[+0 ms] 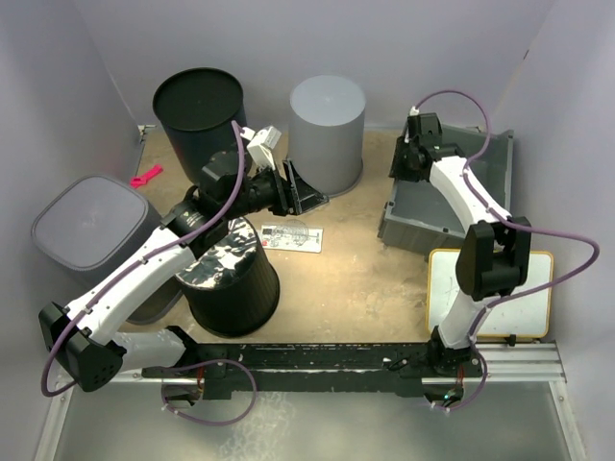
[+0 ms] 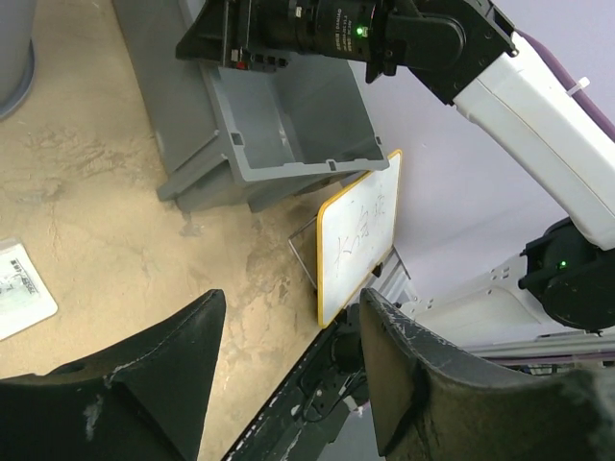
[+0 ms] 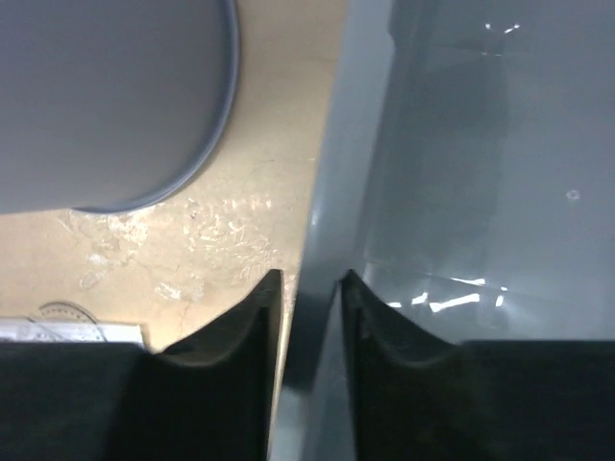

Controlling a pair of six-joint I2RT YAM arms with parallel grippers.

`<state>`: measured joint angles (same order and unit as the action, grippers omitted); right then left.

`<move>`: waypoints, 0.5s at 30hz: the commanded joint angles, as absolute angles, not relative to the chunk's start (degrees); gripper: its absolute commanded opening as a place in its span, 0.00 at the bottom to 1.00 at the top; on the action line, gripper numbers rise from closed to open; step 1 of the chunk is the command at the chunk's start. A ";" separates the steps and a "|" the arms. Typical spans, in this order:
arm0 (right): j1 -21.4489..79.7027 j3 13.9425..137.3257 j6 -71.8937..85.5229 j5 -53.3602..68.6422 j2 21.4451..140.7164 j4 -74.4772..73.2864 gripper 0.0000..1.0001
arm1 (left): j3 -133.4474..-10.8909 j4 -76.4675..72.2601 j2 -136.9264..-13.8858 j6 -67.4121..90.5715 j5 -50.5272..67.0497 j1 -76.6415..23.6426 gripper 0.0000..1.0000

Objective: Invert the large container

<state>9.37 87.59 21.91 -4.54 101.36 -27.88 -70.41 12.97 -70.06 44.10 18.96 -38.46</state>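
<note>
Right jaws closing on the gray bin (image 3: 452,144) wall
Left jaws half open, nothing in them, hovering above the desk (image 1: 356,279).

The grey rectangular tub (image 1: 411,209) sits upright on the bench, open side up, at the frame's right.

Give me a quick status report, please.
Left claw open, empty, mid-table. Right claw astride grey bin wall, grip unclear. Bin upright. Whiteboard close beside.
</note>
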 commanded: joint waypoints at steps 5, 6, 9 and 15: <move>9.49 93.06 24.21 4.10 98.33 -24.61 0.00 | -71.39 11.42 -68.30 42.98 17.10 -39.26 0.55; 9.49 93.08 24.39 4.79 97.49 -24.01 0.00 | -71.49 11.50 -68.24 42.97 17.01 -39.28 0.55; 9.49 92.32 25.87 9.67 94.78 -22.24 0.00 | -71.79 11.58 -68.39 42.69 16.84 -39.27 0.55; 9.65 88.85 33.24 25.18 91.19 -14.20 0.00 | -72.54 11.62 -69.31 42.45 16.83 -39.29 0.55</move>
<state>8.75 89.08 25.65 6.31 96.33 -28.14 -70.41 12.99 -70.04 43.86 17.34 -39.05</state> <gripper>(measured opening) 0.111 0.553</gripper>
